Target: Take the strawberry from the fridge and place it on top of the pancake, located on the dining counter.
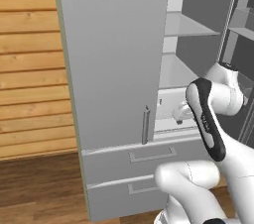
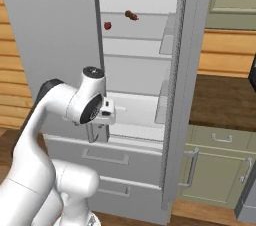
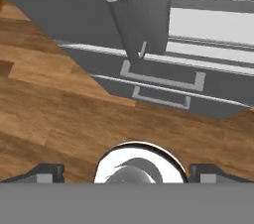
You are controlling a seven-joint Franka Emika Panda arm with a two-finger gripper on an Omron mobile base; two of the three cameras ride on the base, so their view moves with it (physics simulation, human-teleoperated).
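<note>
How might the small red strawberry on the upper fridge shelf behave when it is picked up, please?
The strawberry looks tiny and roundish, so it would probably weigh little and could roll along its shelf if nudged. Being a berry, it is likely soft and may bruise under a firm squeeze.

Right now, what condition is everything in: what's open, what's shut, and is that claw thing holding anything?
fridge: left door shut, right door swung open.
fridge drawers: both shut.
strawberry: lying on an upper fridge shelf, untouched.
dark red-brown food strip: on the same shelf as the strawberry.
gripper: open, holding nothing, pointing down at the floor.
green cabinet doors: shut.
</note>
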